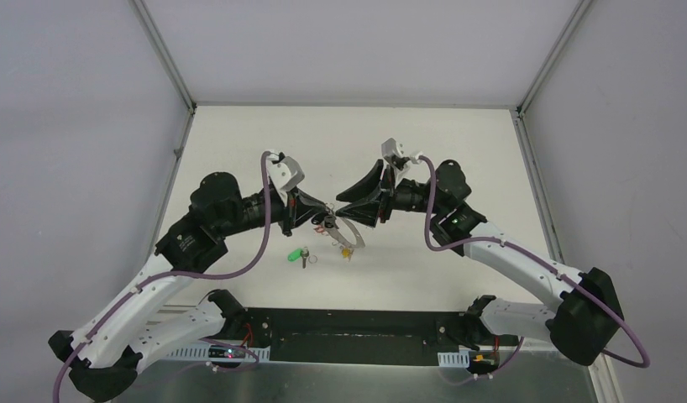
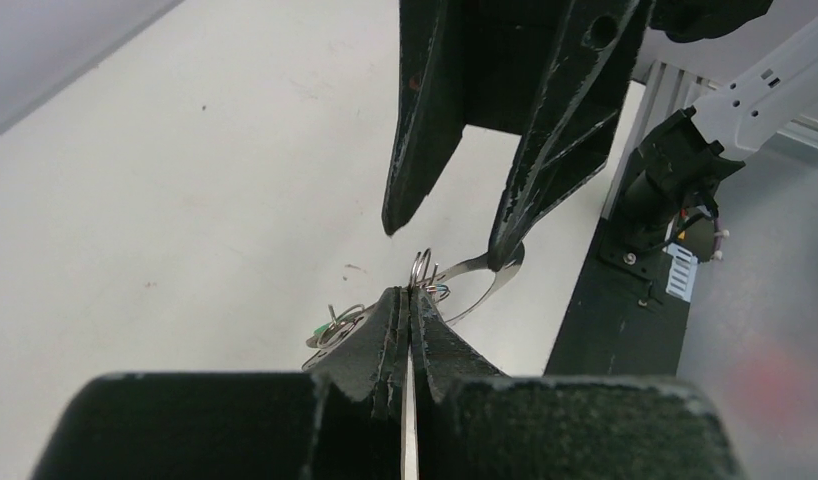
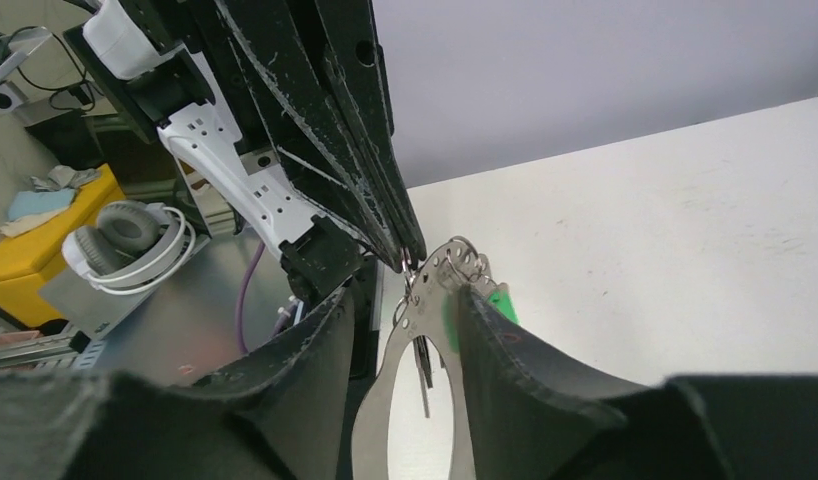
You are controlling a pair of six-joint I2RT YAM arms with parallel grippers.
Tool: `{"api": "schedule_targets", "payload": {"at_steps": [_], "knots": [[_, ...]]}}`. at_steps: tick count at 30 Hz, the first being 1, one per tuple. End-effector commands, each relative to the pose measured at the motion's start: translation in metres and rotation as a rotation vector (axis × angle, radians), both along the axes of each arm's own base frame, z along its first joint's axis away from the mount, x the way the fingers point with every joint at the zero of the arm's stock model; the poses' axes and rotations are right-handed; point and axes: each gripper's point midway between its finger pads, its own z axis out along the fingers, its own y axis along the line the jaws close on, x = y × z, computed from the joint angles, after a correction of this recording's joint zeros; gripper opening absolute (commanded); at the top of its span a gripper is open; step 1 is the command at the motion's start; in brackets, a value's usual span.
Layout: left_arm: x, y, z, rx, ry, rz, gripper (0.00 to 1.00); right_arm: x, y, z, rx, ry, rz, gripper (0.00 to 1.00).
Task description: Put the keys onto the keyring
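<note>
In the top external view, the left end effector [image 1: 327, 209] and the right end effector [image 1: 338, 204] are seen almost tip to tip above the middle of the white bench [image 1: 449, 151]. The keyring [image 1: 350, 235] hangs just below and between them, with small capped keys strung on it. The green-capped key [image 1: 296, 253] is seen lying on the bench in front of the left end effector, apart from the keyring, and a small dark key [image 1: 304, 262] lies just beside it.

In the left wrist view, the left end effector [image 2: 410, 295] is seen pressed together, with the top of the keyring [image 2: 475, 265] pinched at its tips. The right end effector [image 2: 447, 245] is seen above, its fingers spread, and one fingertip [image 2: 505, 255] touches the ring's band. A green cap [image 2: 317, 335] is glimpsed on the bench [image 2: 185, 200], partly hidden.

In the right wrist view, the right end effector [image 3: 403, 295] is shown spread, the keyring [image 3: 385, 370] passing between its fingers. The left end effector [image 3: 413, 258] is seen clamped on the ring's top. A green patch behind one finger is too blurred to be identified.
</note>
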Motion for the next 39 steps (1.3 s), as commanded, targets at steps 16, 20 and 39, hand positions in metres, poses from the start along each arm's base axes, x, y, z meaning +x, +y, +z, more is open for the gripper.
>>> {"api": "schedule_targets", "payload": {"at_steps": [16, 20, 39], "knots": [[-0.014, 0.033, 0.004, 0.234, 0.399, 0.157, 0.00, -0.004, 0.007, 0.014, 0.002, -0.026, 0.022, 0.61], [-0.015, 0.037, 0.002, 0.311, 0.449, 0.162, 0.00, -0.011, 0.017, 0.015, 0.003, -0.026, 0.053, 0.61], [-0.009, 0.033, 0.001, 0.484, 0.467, 0.104, 0.00, -0.024, 0.056, 0.016, 0.011, -0.025, 0.182, 0.48]]}}
